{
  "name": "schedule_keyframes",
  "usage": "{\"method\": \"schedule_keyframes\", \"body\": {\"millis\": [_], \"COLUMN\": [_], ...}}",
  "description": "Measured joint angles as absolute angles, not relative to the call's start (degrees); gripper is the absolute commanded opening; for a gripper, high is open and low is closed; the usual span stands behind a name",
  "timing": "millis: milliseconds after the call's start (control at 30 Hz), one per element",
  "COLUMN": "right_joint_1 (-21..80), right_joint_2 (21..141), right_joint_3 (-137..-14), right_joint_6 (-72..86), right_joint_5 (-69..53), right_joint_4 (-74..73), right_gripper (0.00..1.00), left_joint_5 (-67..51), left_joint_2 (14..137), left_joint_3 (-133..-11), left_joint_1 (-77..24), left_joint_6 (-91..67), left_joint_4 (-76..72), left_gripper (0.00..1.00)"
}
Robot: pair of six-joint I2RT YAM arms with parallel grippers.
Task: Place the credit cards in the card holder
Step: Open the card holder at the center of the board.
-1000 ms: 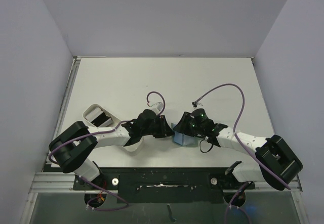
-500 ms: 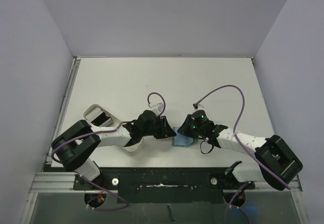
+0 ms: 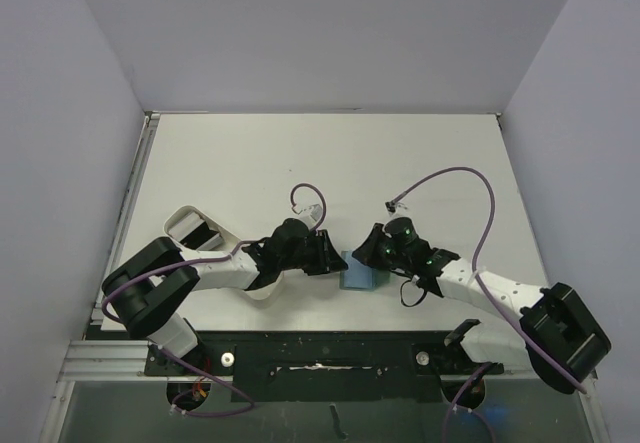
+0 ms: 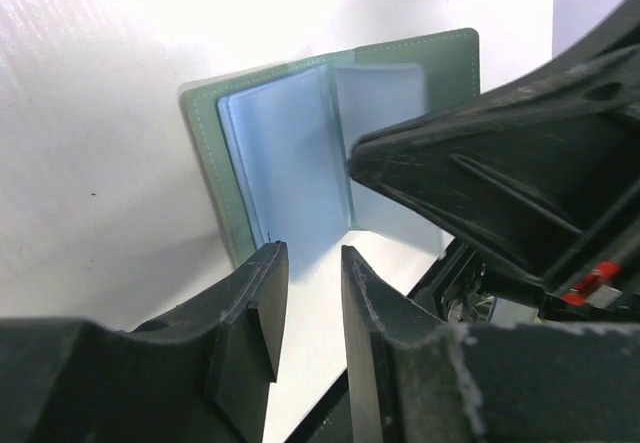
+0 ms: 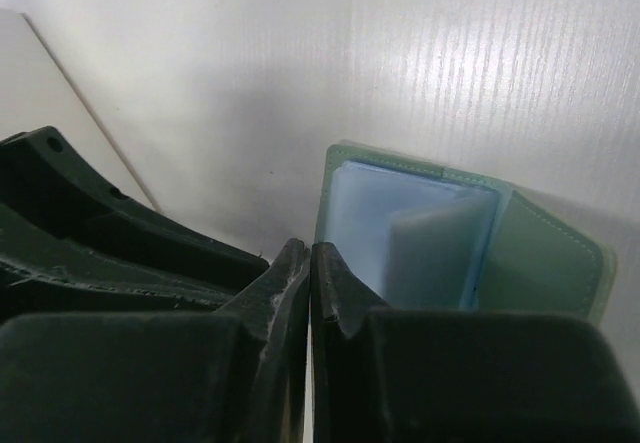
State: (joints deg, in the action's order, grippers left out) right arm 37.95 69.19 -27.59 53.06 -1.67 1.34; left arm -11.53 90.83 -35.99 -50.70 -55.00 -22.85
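- Judging the step in hand as readying the open wallet for a card, I would keep it flat and spread, with 1 cover pinned while the other arm fetches.
- The white tray (image 3: 181, 215) sits at the far left, partly under the left arm. The dark shapes inside it are probably the credit cards (image 3: 205, 235), too small to count.
- The left gripper (image 4: 308, 258) is low at the holder's near corner, its 2 fingers narrowly apart with nothing seen between them.
- The card holder (image 4: 300, 153) lies open on the table between the 2 grippers, green cover down and pale blue slots up. 1 inner leaf stands half raised, and no dark card shows in any slot.
- The right gripper (image 5: 308, 258) has its fingers pressed together on nothing visible, close to the holder's edge. I cannot tell whether it touches.
- A card should go in edge-first along a slot mouth, with the raised leaf held down so it cannot fold over.
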Motion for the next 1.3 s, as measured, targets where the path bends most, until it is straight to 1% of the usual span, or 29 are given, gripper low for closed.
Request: {"method": "schedule_keyframes", "body": {"millis": [167,400,433,533,600,633,800,900,1000,1300], "right_joint_1": [37.01,32.67,32.36,32.05,32.56,32.97,34.35,34.33,34.17,34.09], "right_joint_2": [64.07,58.28,57.87,57.69,58.41,58.94,62.19,62.41,62.57,63.72], "right_joint_3": [-26.33,-22.57,-22.5,-22.65,-23.38,-23.88,-27.35,-27.35,-26.22,-21.58], "right_joint_6": [51.92,50.5,50.19,49.47,49.15,48.93,48.86,49.12,49.69,52.16], "right_joint_5": [-1.76,-2.68,-2.68,-2.66,-2.5,-2.28,0.93,3.66,5.65,6.92], "right_joint_4": [0.58,-1.19,-1.76,-3.05,-4.89,-5.56,-10.24,-12.45,-12.93,-10.09], "right_gripper": [0.0,0.0,0.02,0.19,0.25,0.25,0.19,0.16,0.14,0.11], "left_joint_5": [-10.81,-11.55,-11.9,-12.21,-12.05,-11.79,-9.37,-8.25,-7.53,-7.05], "left_joint_2": [90.8,91.57,92.01,92.62,92.6,92.58,91.29,90.5,90.43,91.96], "left_joint_3": [-36.01,-37.26,-37.58,-37.78,-37.78,-37.78,-37.78,-37.78,-37.78,-37.87], "left_joint_1": [-50.7,-50.7,-50.7,-50.7,-50.7,-50.7,-50.7,-50.7,-50.7,-50.7], "left_joint_6": [-54.78,-54.61,-54.63,-54.7,-54.78,-54.78,-54.65,-54.41,-54.28,-54.17], "left_joint_4": [-22.06,-21.76,-22.09,-22.44,-22.35,-22.2,-18.94,-17.78,-17.41,-17.54], "left_gripper": [0.3,0.3,0.3,0.31,0.32,0.33,0.4,0.47,0.51,0.53]}}
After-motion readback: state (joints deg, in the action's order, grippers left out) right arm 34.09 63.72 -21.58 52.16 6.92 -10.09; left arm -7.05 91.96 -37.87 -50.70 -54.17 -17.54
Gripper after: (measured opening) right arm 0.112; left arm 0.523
